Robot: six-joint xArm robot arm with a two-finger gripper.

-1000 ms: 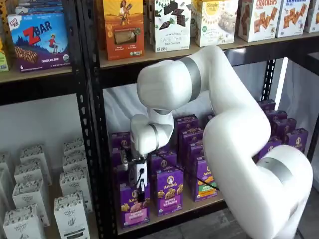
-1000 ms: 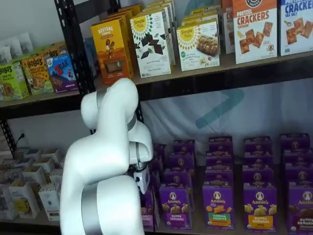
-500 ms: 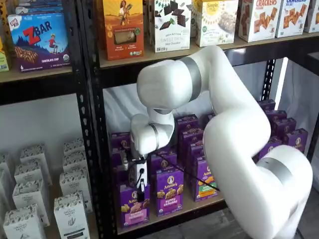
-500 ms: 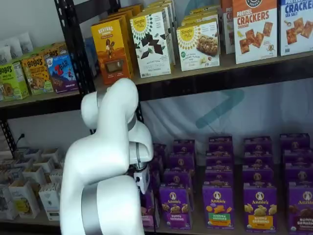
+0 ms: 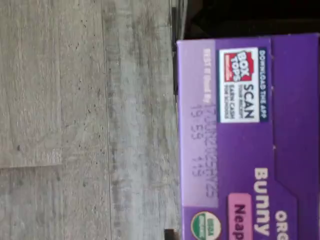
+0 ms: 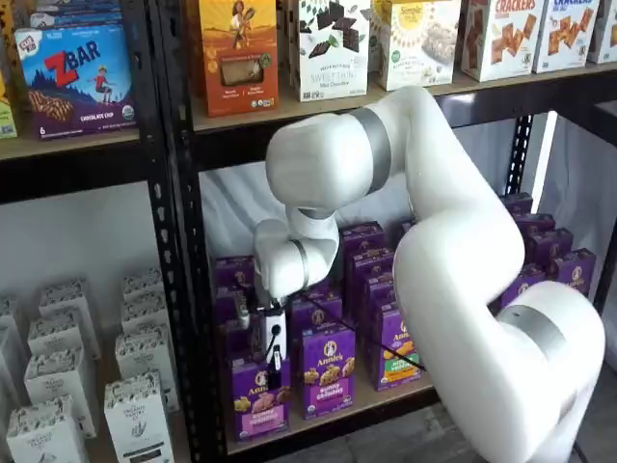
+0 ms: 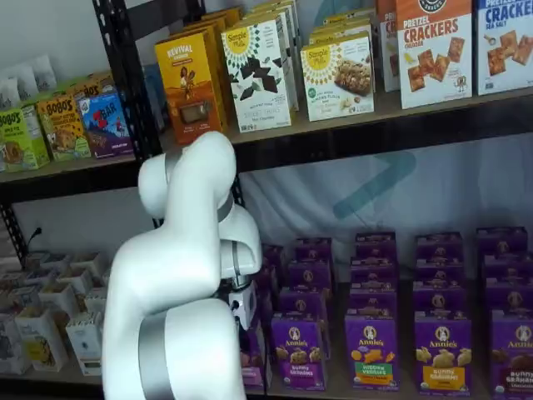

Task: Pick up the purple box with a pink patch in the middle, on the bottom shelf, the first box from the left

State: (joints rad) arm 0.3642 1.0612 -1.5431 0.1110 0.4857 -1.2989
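Gripper (image 6: 271,371) hangs at the front top edge of the purple box (image 6: 258,398), the Annie's carton with the pink panel standing at the front of the bottom shelf (image 6: 337,412). Only a narrow dark fingertip shows against the carton, so I cannot tell whether the fingers are spread or pinching. The wrist view looks straight down onto the carton's top flap (image 5: 247,135), with the grey floor (image 5: 85,120) beyond its front edge. A good grasp likely needs the fingers straddling the carton's top, clear of the bunny grahams carton (image 6: 325,369) just beside them.
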